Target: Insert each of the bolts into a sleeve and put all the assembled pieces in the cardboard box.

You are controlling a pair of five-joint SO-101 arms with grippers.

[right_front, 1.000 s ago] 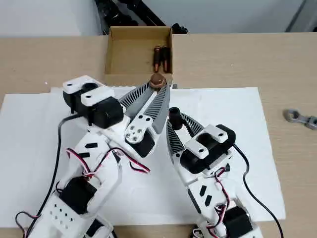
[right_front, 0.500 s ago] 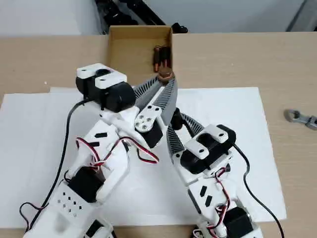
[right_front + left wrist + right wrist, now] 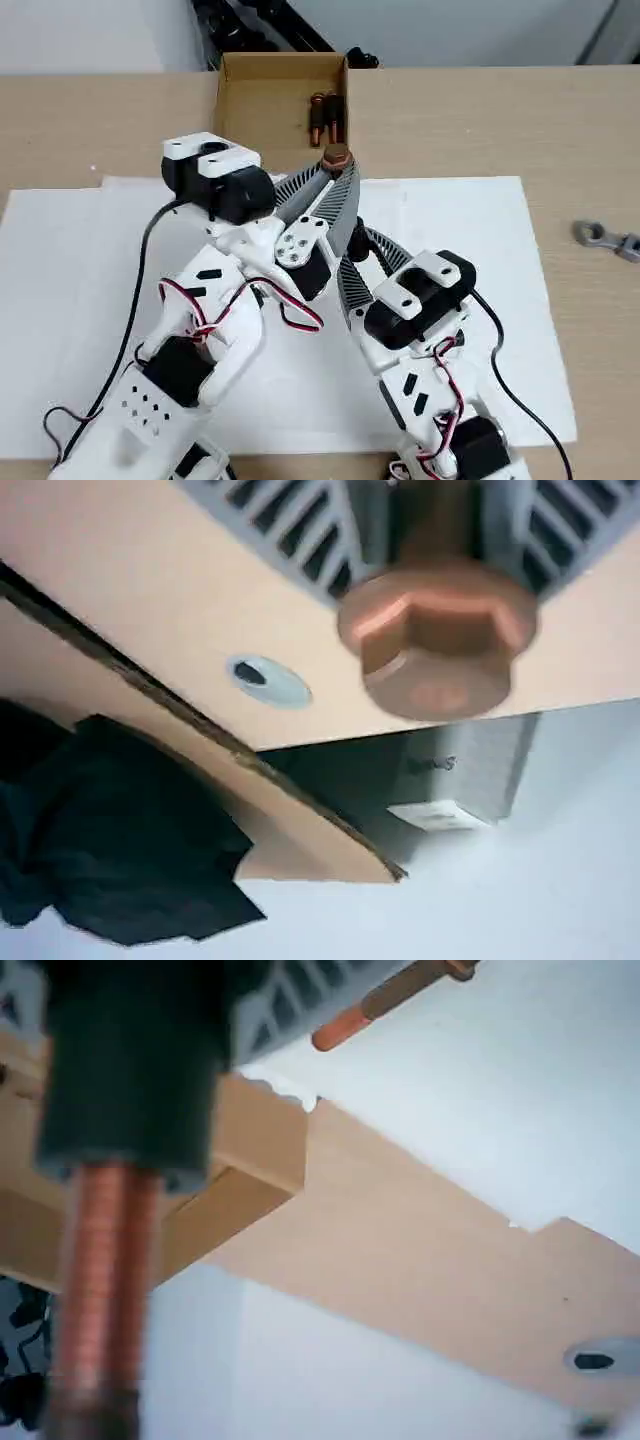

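My left gripper (image 3: 336, 165) is shut on a copper bolt (image 3: 336, 155) (image 3: 435, 640), whose hex head stands up between the grey ribbed fingers (image 3: 290, 530). It hangs just off the front right corner of the cardboard box (image 3: 250, 110). My right gripper (image 3: 355, 250) lies in front of it, partly under the left fingers, shut on a black sleeve (image 3: 130, 1060). A copper threaded shank (image 3: 100, 1280) sticks out of the sleeve's end. Two copper pieces (image 3: 325, 115) lie in the box at its right wall.
A white sheet (image 3: 470, 260) covers the table (image 3: 470, 110) under both arms. A metal wrench (image 3: 605, 238) lies on the bare wood at the far right. Dark cloth and cables (image 3: 250, 25) sit behind the box.
My left arm has swung right and forward with the bolt, which now hangs by the box's front right corner. The right arm has stayed put.
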